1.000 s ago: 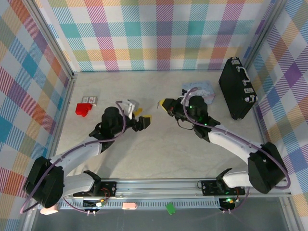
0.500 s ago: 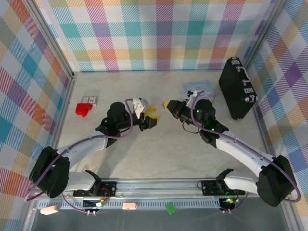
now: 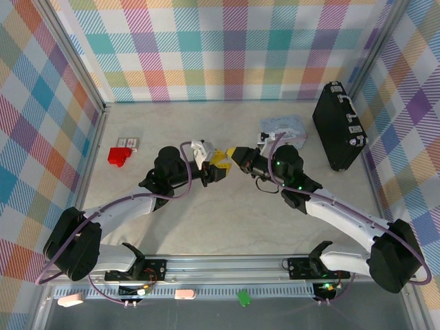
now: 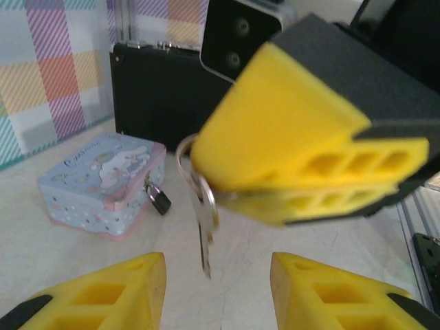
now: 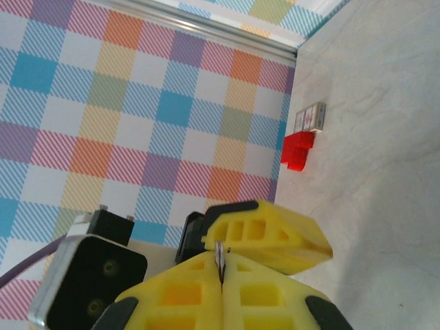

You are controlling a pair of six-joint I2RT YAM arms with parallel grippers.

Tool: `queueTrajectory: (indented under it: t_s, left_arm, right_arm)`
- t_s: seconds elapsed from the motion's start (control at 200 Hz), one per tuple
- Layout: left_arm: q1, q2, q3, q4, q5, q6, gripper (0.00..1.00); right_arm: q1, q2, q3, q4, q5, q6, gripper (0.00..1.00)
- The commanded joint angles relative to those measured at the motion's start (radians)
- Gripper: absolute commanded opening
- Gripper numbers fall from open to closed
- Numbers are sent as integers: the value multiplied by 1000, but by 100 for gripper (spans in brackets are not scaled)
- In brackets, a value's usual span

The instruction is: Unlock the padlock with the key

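Centrally, the two arms meet above the table (image 3: 227,213) to pass the key (image 4: 205,237) across. The right gripper (image 3: 238,152) is clamped tight on the key's ring (image 4: 184,161). The blade therefore hangs straight down below the yellow fingers, its long axis upright. The left gripper (image 4: 216,267) stands partly open and holds nothing. One of its fingertips (image 4: 130,285) lies on each side of the blade's lower end, with a gap showing on both sides. The coming move appears to turn on this: the blade already lies between the left fingers, roughly midway.

The padlock (image 4: 159,201) hangs on the side of the blue tin (image 4: 103,182), far and right of both grippers. The right arm is nearer it.

One second earlier the grippers stood apart and the left jaws were wider. The left gripper has since come rightward to meet the right one, and its jaws have narrowed. The tin and the red block (image 3: 118,157) lie as before.
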State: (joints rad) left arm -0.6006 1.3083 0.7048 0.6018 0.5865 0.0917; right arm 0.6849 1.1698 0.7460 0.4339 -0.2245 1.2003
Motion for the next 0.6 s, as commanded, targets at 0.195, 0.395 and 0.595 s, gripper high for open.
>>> queueTrajectory:
  t_s: [0.195,0.395,0.595]
  left_arm:
    - [-5,0,-19,88,59,23,36]
    - [-4,5,-18,74,44,34,30]
    - [14,24,-3,98,71,-1,23]
  right_arm:
    - [24,-21,-20,49,44,3,0]
    - [24,-41,-16,22,61,-5,0]
    - [25,-41,-22,37,59,5,0]
